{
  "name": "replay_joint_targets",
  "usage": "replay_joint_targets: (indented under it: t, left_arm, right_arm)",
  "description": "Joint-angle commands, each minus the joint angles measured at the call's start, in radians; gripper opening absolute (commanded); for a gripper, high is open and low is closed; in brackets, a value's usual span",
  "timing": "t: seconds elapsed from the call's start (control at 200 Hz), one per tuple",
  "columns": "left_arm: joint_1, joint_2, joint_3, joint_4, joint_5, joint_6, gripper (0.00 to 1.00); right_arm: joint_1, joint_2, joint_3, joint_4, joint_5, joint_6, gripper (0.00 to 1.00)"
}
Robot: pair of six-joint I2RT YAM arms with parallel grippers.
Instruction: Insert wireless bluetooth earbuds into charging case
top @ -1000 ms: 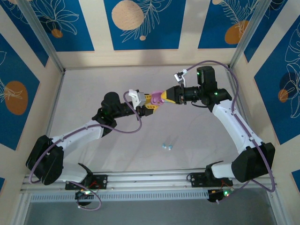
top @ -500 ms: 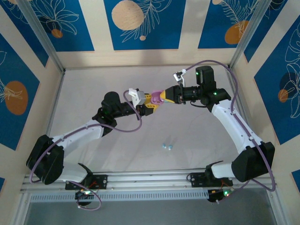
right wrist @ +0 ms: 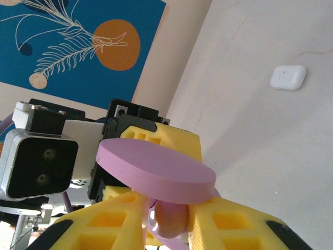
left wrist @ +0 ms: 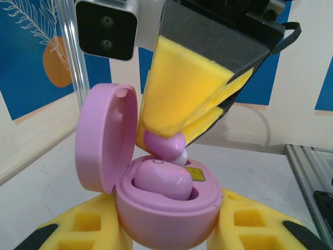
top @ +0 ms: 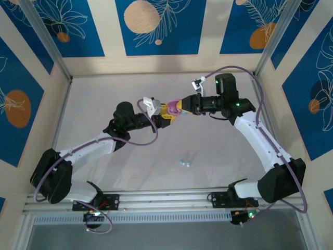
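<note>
Yellow foam pads (left wrist: 182,88) of the right gripper (left wrist: 171,134) pinch a pink earbud (left wrist: 164,145) at their tips, poised at the mouth of the free well of the pink case (left wrist: 166,213) — its twin (left wrist: 161,180) already sits in the other well. The left gripper (left wrist: 166,232) is clamped on the case's base, holding it up off the table (top: 104,94), with the lid (left wrist: 101,140) hinged open at the left.

The step in hand is seating the second pink bud. Next, I judge, it needs a short straight push into the well, then release and a clean retreat before the lid closes. Nearer the arm bases a teal pair (top: 186,163) lies on the table — a white case (right wrist: 287,77) rests farther back.
</note>
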Motion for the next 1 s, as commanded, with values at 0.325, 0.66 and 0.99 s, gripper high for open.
replay_joint_targets:
  t: [0.325,0.66,0.99]
  left_arm:
    - [-0.019,-0.017,0.013,0.136,0.046,-0.009,0.24]
    - [-0.019,-0.019,0.007,0.131,0.035,-0.001,0.24]
    - [-0.019,-0.03,-0.008,0.125,0.014,0.013,0.24]
  right_arm:
    - [0.022,-0.01,0.046,-0.092,0.096,-0.059,0.3]
    - [0.022,-0.031,0.057,-0.094,0.124,-0.037,0.35]
    - [0.021,-0.06,0.064,-0.102,0.139,-0.024,0.41]
